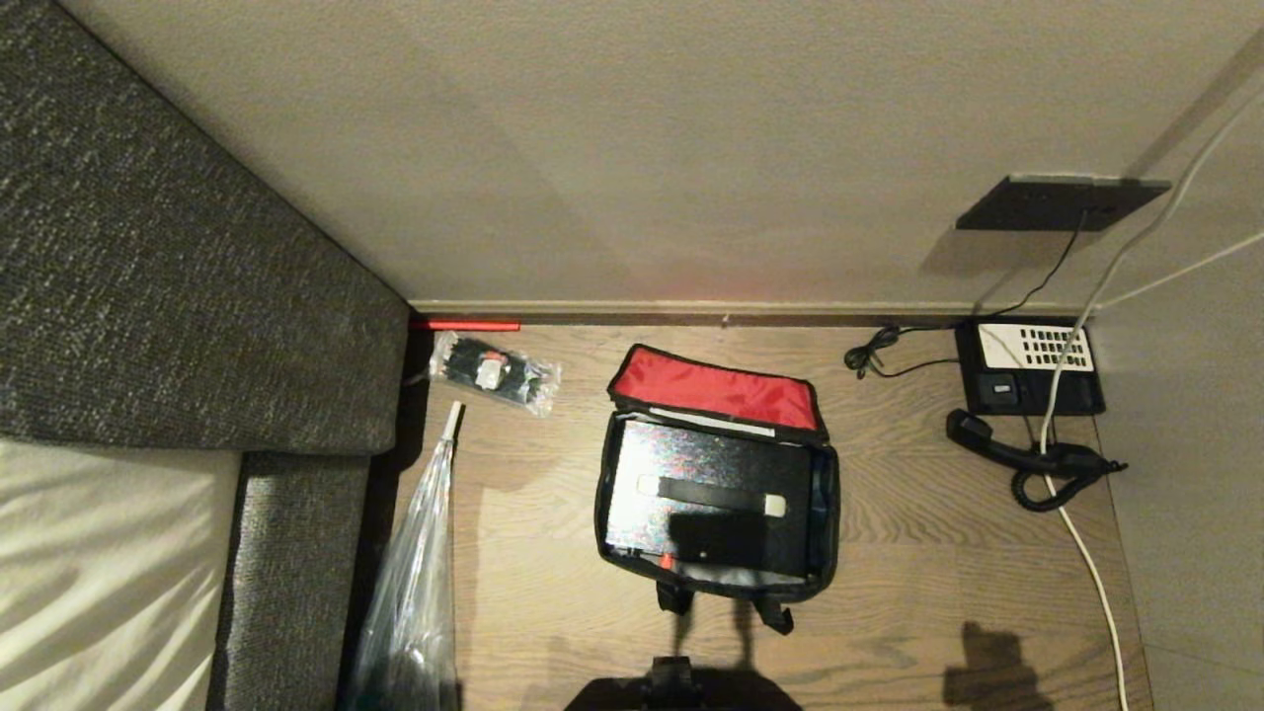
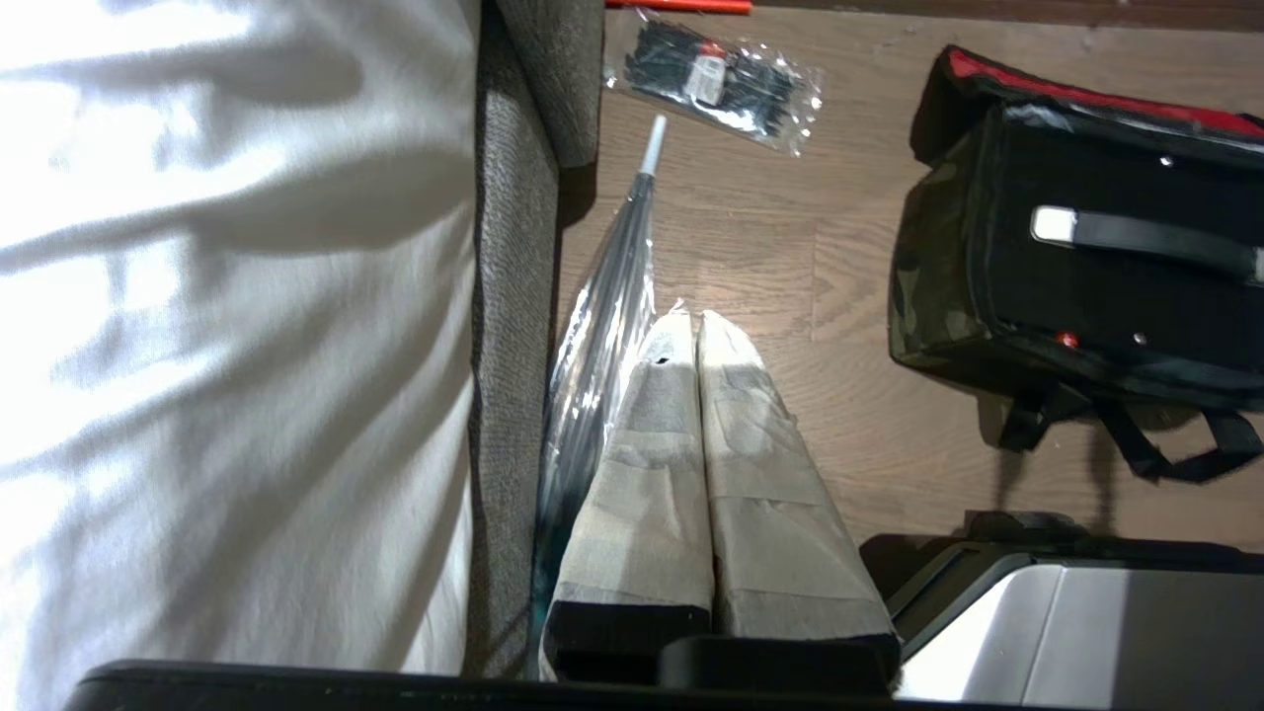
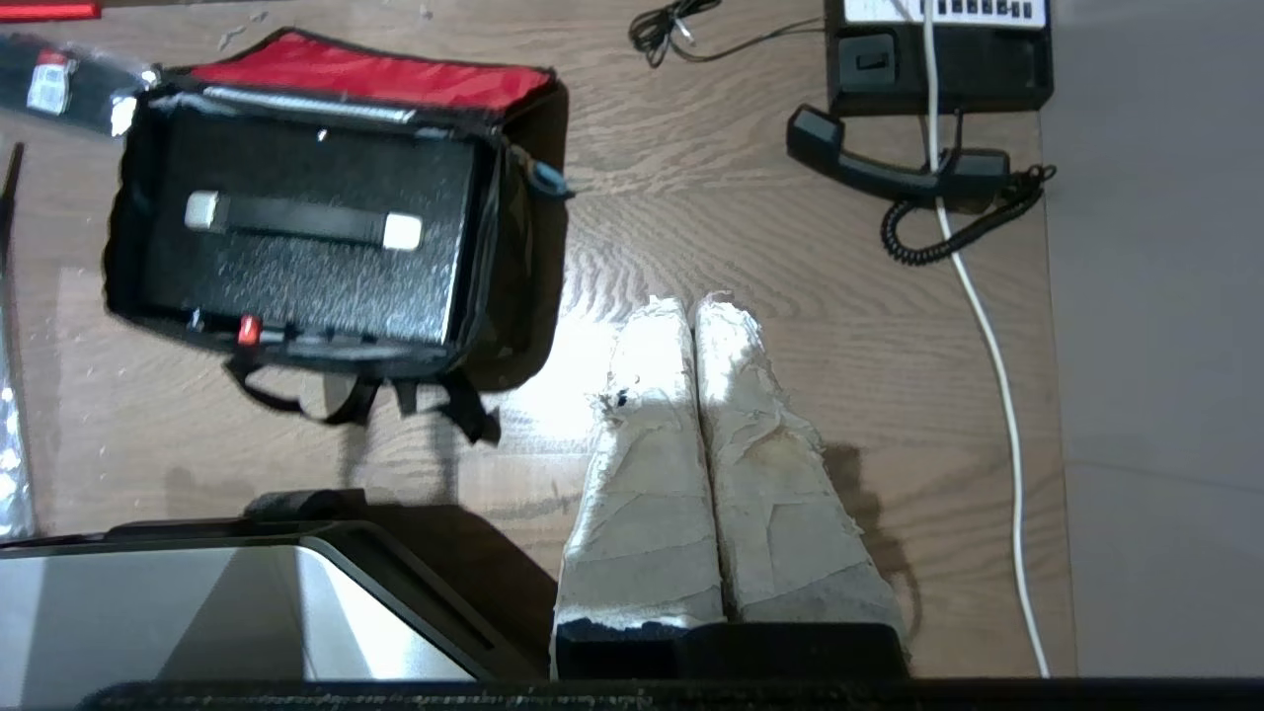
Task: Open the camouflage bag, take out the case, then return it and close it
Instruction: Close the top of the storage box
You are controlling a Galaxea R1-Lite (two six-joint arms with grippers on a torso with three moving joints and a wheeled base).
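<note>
Two grippers, left gripper (image 2: 696,331) and right gripper (image 3: 691,316), hang clenched and empty, so we reach for the case (image 1: 716,489) lying mid-frame in the open camouflage bag (image 1: 825,494), gripping its strap squarely.

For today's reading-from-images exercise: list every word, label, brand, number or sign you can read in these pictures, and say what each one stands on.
None can be read.
Case in the open camouflage bag: pale tabs at the strap ends show no legible print.
Desk phone: white keypad markings too small to read.
Clear plastic packet: white and red label too blurred to read.
Small red tag at the bag's edge: no text visible.
</note>
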